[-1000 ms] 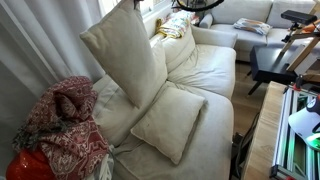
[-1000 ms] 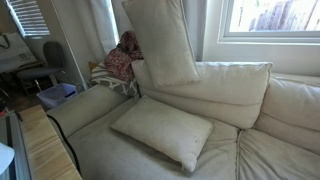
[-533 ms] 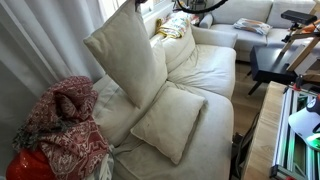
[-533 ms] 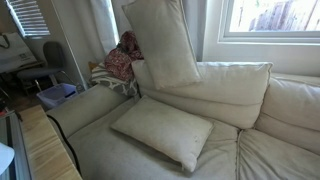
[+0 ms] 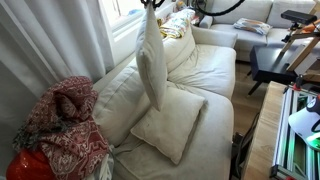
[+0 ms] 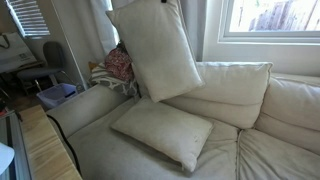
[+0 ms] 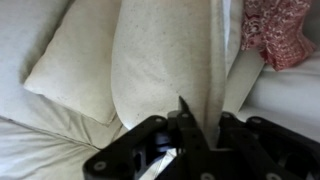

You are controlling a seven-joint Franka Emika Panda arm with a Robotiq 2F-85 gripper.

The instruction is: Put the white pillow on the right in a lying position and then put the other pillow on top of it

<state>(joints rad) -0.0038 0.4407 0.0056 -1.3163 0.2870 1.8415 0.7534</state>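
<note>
The hand [image 7: 203, 122] is shut tight on the hanging pillow [image 7: 165, 60]. In the wrist view its two black fingers [image 7: 186, 112] pinch the pillow's edge, with cloth squeezed between them. The hanging pillow is off-white, soft and puffy, with a slightly grainy cloth cover. It is a long rectangle and it hangs from the top. In an exterior view [image 5: 152, 60] you see it edge on, thin and tall, with its bottom tip touching or just above the flat pillow [image 5: 170, 120]; I cannot tell which. In an exterior view [image 6: 155, 50] you see its wide face, tipped so that one corner points down toward 6 o'clock. The flat pillow [image 6: 162, 130] is the same off-white cloth. It lies on the sofa [image 6: 260, 110] seat, at 6 o'clock from the hanging one, and looks plump in the middle. In the wrist view it shows at 9 o'clock [image 7: 75, 60]. The sofa is cream, with fat, smooth, wrinkly cushions. A red cloth [image 5: 65, 125] with a busy pattern lies bunched up on the sofa arm, at 8 o'clock from the hanging pillow. A blue-grey box [image 6: 55, 95] sits on the floor at 9 o'clock; I cannot tell what is in it.
</note>
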